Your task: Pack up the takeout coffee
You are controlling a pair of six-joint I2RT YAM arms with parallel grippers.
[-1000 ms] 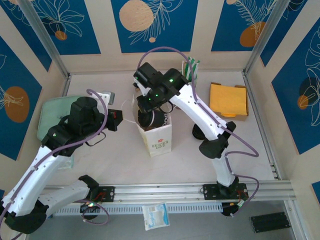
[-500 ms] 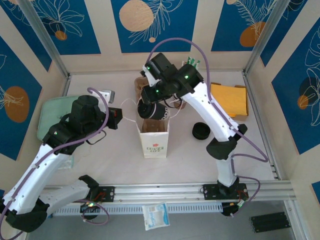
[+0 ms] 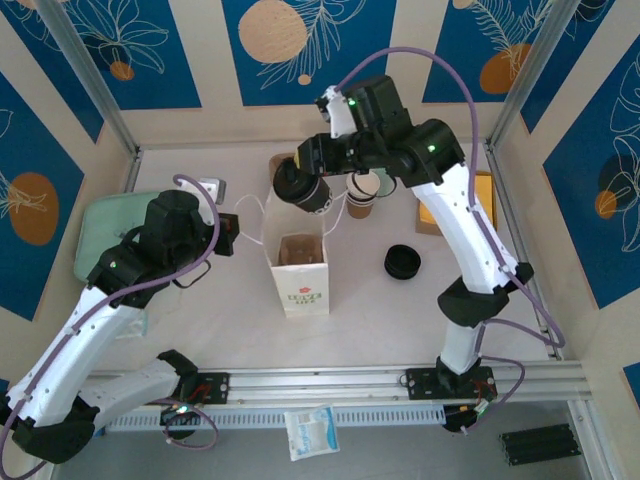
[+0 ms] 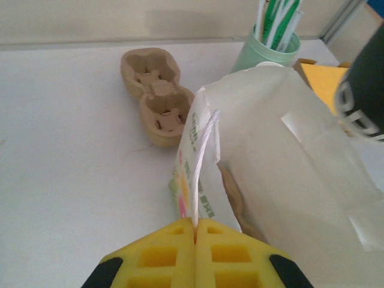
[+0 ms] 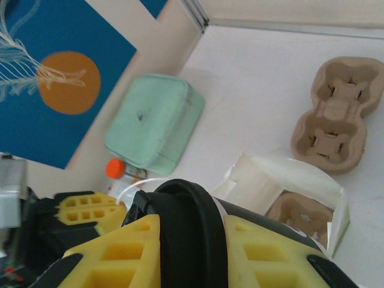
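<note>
looking from above: the right gripper (image 3: 308, 157) is clamped on the takeout coffee (image 3: 306, 194), which hangs in the air just behind the open mouth of the paper bag (image 3: 300, 285); the left gripper (image 3: 236, 232) is at the bag's left side.
left wrist: our yellow fingers (image 4: 159, 258) are pressed together on the bag's white handle (image 4: 203, 156); the coffee's dark body edges in at the right.
right wrist: the fingers sit either side of the black lid, and below we see the bag mouth with a pulp tray (image 5: 300, 210) inside.
step in hand: we judge it to be lifting the cup up out of the mouth.
doing it well: we'd centre the cup above a free tray well, hold it upright, have the left side hold the handle taut so the mouth gapes, then lower straight and let go only once seated.
</note>
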